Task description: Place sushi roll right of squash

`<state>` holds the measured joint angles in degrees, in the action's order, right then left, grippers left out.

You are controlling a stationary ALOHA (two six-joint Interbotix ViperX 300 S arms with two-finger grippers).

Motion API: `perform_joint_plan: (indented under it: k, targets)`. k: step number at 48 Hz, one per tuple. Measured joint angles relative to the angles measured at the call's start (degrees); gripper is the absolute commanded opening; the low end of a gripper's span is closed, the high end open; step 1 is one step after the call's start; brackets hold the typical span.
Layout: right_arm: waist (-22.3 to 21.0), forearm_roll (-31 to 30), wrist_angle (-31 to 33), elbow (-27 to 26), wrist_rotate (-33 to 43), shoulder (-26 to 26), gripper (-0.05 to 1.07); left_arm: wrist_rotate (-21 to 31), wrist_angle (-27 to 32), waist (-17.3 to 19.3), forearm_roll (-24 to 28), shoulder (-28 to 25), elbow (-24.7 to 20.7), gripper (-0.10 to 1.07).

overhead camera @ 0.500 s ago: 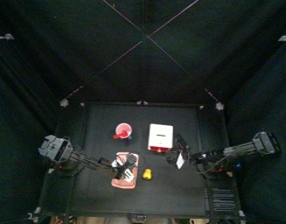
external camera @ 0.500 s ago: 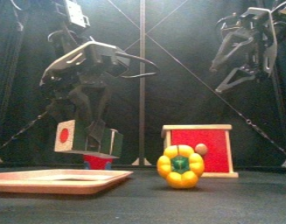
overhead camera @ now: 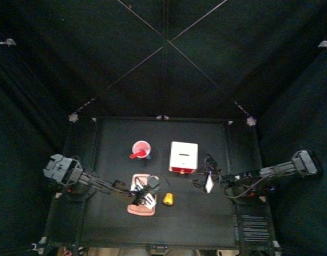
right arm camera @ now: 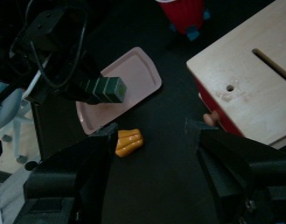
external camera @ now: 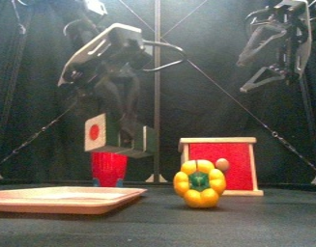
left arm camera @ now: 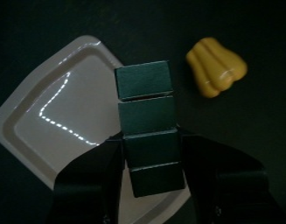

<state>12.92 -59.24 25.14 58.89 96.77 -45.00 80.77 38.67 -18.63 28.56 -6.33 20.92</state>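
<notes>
The sushi roll (external camera: 97,132), a dark block with a white end face and a red dot, hangs in my left gripper (external camera: 120,123), which is shut on it. It is raised above the right end of the salmon-pink board (external camera: 64,199). In the left wrist view the roll (left arm camera: 145,122) sits between the jaws over the board (left arm camera: 58,114). The yellow-orange squash (external camera: 199,183) stands on the table just right of the board; it also shows in the left wrist view (left arm camera: 218,66) and the top view (overhead camera: 167,199). My right gripper (external camera: 260,69) is open and empty, high at the right.
A white box with a red front (external camera: 218,166) stands behind and to the right of the squash. A red-pink cup (external camera: 108,169) stands behind the board. In the top view the box (overhead camera: 185,156) and cup (overhead camera: 139,151) are mid-table.
My left gripper has carried the sushi roll to the right and slightly up, toward the squash. The right arm has barely moved.
</notes>
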Motion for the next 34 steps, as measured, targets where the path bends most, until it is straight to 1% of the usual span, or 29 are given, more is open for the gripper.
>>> perform_joint_plan:
  k: [6, 11, 18, 28, 34]
  targets:
    - [-0.2, -0.1, 0.4, 1.0, 0.0, -1.5, 0.94, 2.0, -4.7, 0.5, -0.7, -1.7, -3.2, 0.67]
    - [-0.2, -0.3, 0.4, 1.1, 0.0, -1.9, 0.94, 4.0, -7.3, 1.7, -1.8, -3.5, -5.4, 0.67]
    - [-0.3, -0.3, 0.5, 1.2, 0.0, -2.0, 0.94, 7.1, -8.2, 3.1, -2.2, -6.7, -8.3, 0.67]
    - [-0.3, -0.4, 0.5, 1.3, 0.0, -2.0, 0.94, 11.2, -9.2, 5.1, 1.2, -11.6, -12.7, 0.67]
    - [-0.3, -0.4, 0.6, 1.3, 0.0, -2.0, 0.94, 14.0, -10.9, 5.6, 1.8, -13.9, -15.4, 0.67]
